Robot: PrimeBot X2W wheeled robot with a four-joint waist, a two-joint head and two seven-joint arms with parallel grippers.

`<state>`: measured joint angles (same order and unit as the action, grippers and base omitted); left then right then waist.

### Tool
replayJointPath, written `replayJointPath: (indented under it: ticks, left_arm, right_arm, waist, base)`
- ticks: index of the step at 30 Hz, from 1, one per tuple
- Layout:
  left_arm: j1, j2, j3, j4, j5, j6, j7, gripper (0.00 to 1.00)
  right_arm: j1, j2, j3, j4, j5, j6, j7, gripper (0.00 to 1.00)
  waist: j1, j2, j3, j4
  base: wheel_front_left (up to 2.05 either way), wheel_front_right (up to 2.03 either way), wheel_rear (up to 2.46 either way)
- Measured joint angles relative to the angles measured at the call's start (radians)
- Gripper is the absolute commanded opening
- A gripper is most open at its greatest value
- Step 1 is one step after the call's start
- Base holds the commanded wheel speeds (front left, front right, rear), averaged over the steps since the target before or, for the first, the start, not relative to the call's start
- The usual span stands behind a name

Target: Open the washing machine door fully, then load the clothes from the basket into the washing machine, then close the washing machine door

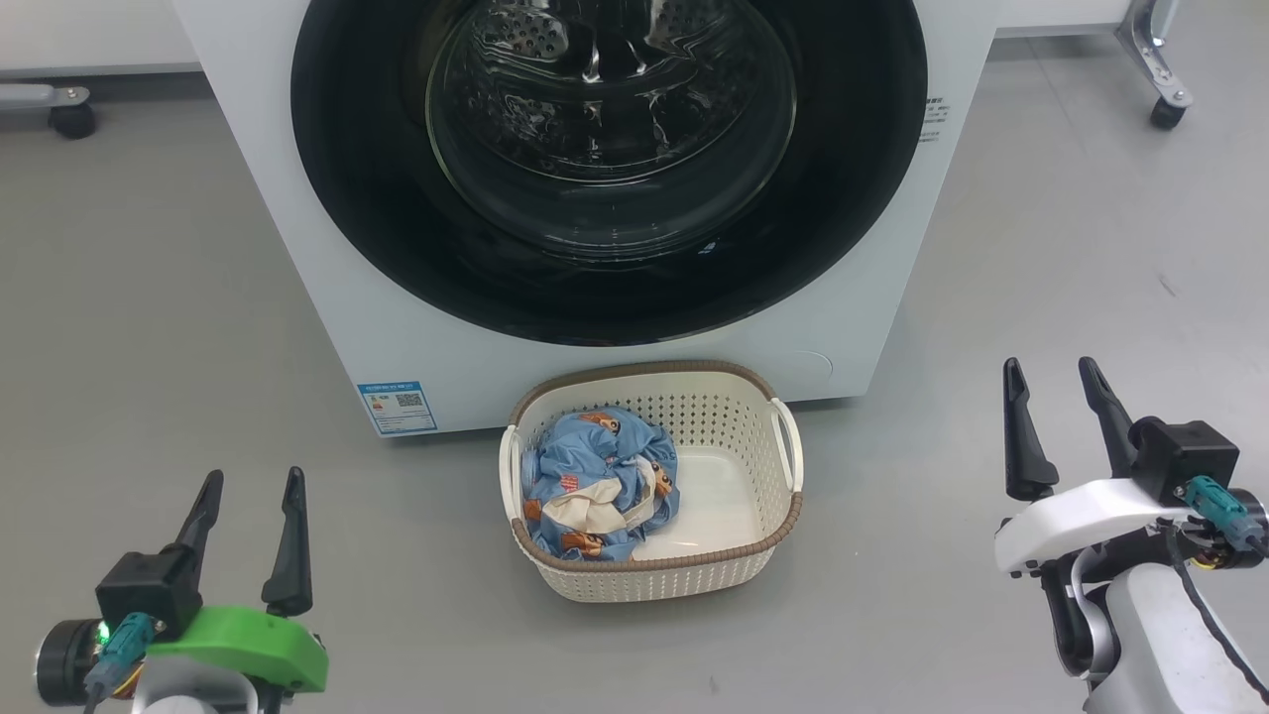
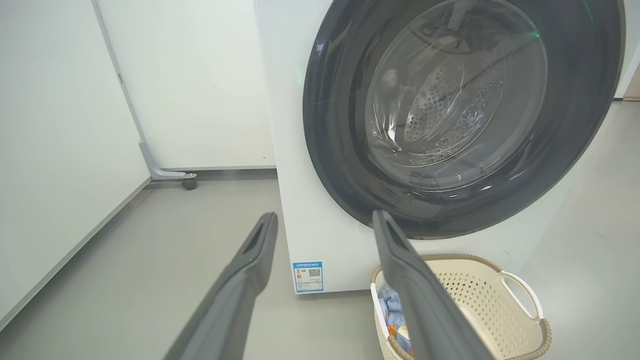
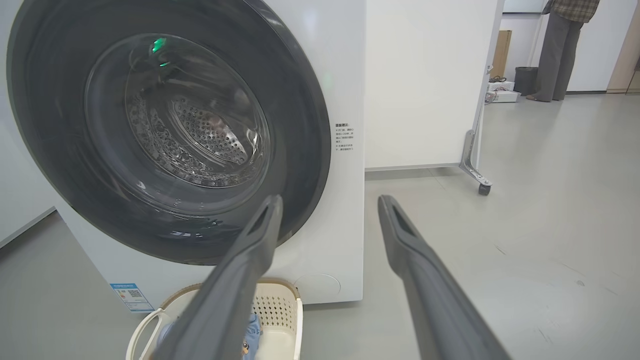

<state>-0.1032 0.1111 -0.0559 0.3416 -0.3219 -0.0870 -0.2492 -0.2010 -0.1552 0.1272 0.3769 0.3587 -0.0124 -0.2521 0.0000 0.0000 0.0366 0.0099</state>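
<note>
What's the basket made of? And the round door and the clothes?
The basket looks like smooth cream moulded plastic with neat rows of holes; its brown rim only looks woven. The washing machine door seems to be glossy black plastic around clear glass: it shines and you see through the middle. The clothes look like soft printed cloth, crumpled into folds.

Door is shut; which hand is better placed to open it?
Probably the right hand: open, it reaches further forward in the head view, nearer the rim of the washing machine door, than the open left hand. Which side the door opens from I cannot tell.
</note>
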Motion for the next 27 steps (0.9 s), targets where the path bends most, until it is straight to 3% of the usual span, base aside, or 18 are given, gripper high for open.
replayJointPath:
  ticks: [27]
  left_arm:
    - [0.0,-0.026,0.053,0.012,0.035,0.01,0.0,1.0]
  right_arm:
    - [0.0,0.022,-0.007,0.047,-0.012,0.011,0.0,1.0]
  waist:
    - [0.0,0.0,-0.002,0.002]
  base:
    - [0.0,0.0,0.0]
